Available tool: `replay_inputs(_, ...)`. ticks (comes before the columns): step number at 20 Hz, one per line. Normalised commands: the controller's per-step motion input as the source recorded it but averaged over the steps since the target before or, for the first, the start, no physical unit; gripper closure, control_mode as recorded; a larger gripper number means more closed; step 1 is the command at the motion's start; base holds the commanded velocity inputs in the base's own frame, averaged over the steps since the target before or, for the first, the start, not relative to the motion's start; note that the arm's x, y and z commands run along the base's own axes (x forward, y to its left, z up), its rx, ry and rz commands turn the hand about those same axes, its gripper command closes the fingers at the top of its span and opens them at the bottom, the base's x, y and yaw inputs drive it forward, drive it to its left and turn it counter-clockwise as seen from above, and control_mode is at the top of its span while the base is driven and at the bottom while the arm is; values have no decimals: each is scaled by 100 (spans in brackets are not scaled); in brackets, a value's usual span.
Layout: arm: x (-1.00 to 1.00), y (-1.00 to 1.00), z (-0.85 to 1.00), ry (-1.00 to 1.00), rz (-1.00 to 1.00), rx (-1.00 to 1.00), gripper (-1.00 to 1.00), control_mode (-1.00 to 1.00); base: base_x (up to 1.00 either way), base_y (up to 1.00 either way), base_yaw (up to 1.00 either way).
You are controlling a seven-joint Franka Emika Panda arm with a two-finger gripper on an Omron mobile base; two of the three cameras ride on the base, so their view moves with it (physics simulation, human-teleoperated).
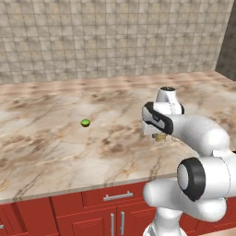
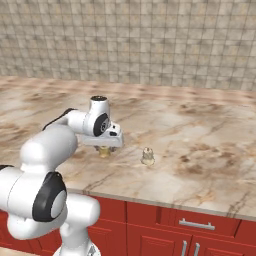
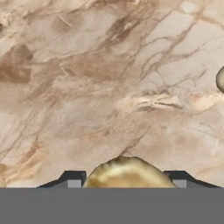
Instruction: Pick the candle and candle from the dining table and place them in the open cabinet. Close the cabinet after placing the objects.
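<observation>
The gripper (image 3: 127,183) is closed on the gold candle (image 3: 126,173), just above the table (image 2: 200,125). The cream candle (image 2: 147,156) stands on the table nearby. A green ball (image 1: 85,122) sits farther off.

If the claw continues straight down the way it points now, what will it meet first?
The golden-tan candle, already between the claw fingertips and apparently gripped. Beyond it lies only the dining table stone surface. How high the candle sits above the stone is unclear.

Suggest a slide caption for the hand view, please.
Gripper closed on the golden-tan candle above the marbled dining table.
</observation>
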Motion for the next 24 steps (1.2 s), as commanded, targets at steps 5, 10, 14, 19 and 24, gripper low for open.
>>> replay_inputs(5,-47,38,31,14,-1,8,100,-100,0,0,0)
replay_inputs(10,-69,31,22,7,-2,1,100,-100,0,0,0)
replay_inputs(14,-73,8,2,2,-5,-2,100,-100,0,0,0)
replay_inputs(19,-67,0,9,2,-2,-5,100,-100,0,0,0)
replay_inputs(24,-69,0,24,3,-3,-1,100,-100,0,0,0)
